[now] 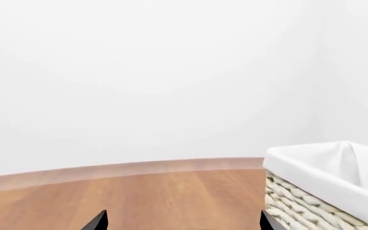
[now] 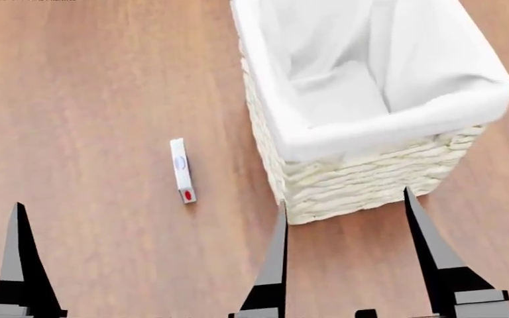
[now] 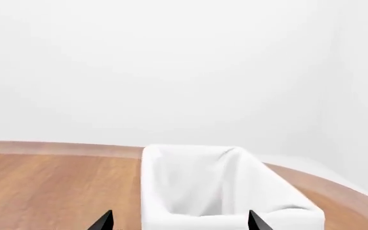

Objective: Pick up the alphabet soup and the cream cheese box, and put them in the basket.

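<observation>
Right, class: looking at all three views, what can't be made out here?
- Alphabet soup: in no view, so its place is unknown.
- Cream cheese box: head view only; logo lettering too small to read.
- Basket: far rim cut by the head view's top edge.
- Left gripper, right gripper: bodies cut by the bottom edge.

No readable text in any view

The cream cheese box (image 2: pixel 182 170) carries a blue oval logo and a red mark at its near end (both too small to make out any letters); nothing else bears lettering.
</observation>
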Available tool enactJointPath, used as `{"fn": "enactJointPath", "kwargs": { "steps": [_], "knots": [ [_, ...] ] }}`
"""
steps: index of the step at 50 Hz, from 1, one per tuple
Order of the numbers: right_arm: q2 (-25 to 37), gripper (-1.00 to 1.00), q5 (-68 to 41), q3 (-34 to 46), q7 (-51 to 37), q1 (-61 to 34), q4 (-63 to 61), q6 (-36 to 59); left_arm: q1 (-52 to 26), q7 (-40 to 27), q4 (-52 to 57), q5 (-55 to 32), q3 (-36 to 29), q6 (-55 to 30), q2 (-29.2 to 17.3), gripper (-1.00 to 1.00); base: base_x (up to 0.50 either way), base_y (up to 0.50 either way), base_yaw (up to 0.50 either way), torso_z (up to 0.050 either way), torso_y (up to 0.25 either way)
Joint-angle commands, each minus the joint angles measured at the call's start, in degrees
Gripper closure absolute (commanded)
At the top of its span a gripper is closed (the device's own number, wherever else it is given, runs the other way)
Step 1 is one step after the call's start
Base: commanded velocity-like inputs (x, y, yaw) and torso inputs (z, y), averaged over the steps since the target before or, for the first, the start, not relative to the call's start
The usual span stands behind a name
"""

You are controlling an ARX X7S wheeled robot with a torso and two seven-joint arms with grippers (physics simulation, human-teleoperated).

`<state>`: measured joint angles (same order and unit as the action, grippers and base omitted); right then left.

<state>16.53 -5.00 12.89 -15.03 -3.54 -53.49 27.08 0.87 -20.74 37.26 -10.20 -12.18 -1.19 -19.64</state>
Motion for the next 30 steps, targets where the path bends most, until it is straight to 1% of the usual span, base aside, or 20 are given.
{"fn": "enactJointPath", "kwargs": {
  "steps": [1,10,30],
  "knots": [
    [0.1,-1.0,-0.6,0.0,-0.2,0.0,0.3,-0.5,0.0,-0.2,-0.2,-0.1,-0.1,0.3,-0.2,-1.0,0.0,0.0,-0.27,0.0,0.0],
    [-0.3,-1.0,-3.1,-0.6,0.2,0.0,0.7,-1.1,-0.1,-0.6,-0.1,-0.3,0.1,0.4,-0.2,-1.0,0.0,0.0,-0.27,0.0,0.0],
    [0.5,-1.0,-3.3,-0.3,-0.2,-0.3,0.3,-0.8,0.0,-1.1,-0.4,-0.2,-0.3,0.8,-0.3,-1.0,0.0,0.0,-0.27,0.0,0.0]
  ]
}}
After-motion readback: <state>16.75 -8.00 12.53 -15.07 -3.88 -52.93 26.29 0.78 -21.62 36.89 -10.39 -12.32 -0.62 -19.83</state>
